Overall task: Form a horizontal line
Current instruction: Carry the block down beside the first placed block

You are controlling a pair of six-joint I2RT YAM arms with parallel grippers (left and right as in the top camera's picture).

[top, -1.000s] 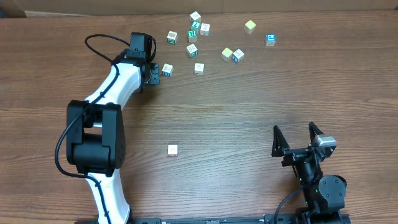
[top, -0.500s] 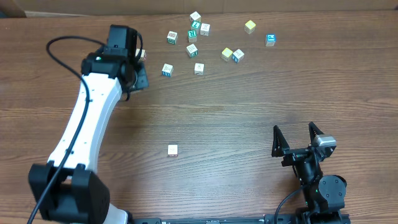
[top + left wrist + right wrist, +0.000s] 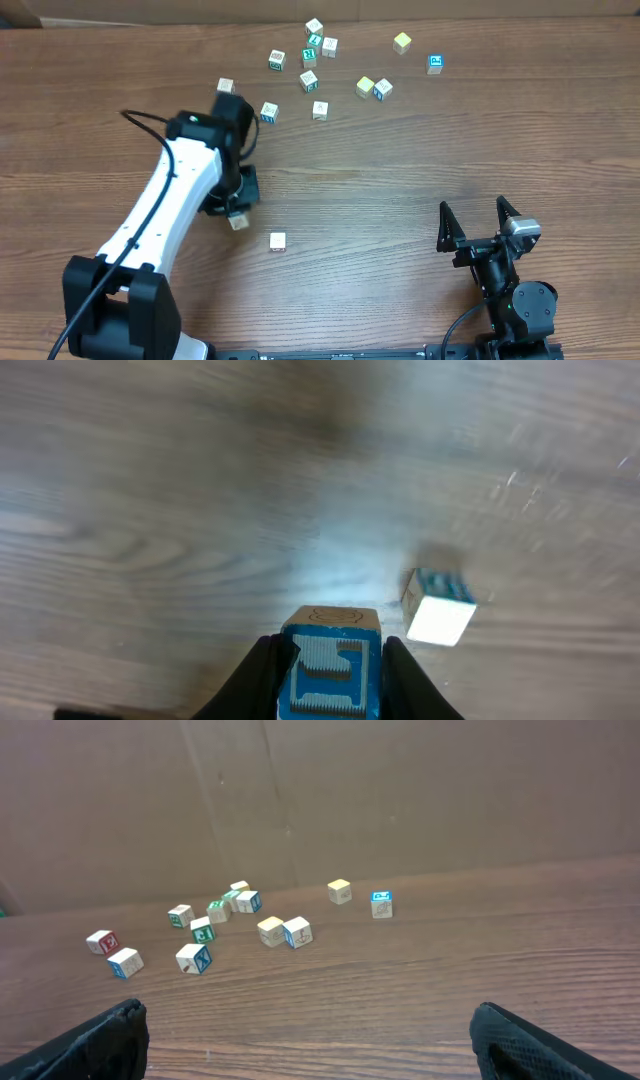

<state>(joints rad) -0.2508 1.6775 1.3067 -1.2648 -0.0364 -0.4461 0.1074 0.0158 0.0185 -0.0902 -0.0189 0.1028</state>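
Observation:
My left gripper (image 3: 238, 212) is shut on a blue-faced letter cube (image 3: 330, 675), which sits squarely between the two black fingers (image 3: 272, 660). It hovers low over the middle of the table. A lone white cube (image 3: 277, 241) lies just to the right of it, and in the left wrist view this white cube (image 3: 438, 615) is slightly ahead and to the right. No horizontal line of cubes is in view. At the near right, my right gripper (image 3: 479, 215) stands wide open with nothing between its jaws.
Several loose letter cubes (image 3: 320, 60) lie scattered along the far edge, also seen in the right wrist view (image 3: 240, 915). One small cube (image 3: 225, 86) sits apart at the far left of them. A brown wall (image 3: 320, 790) rises behind the table.
My left arm has swung from the far cluster down to the table's middle, carrying the blue-faced cube to beside the white cube. The right arm has not moved.

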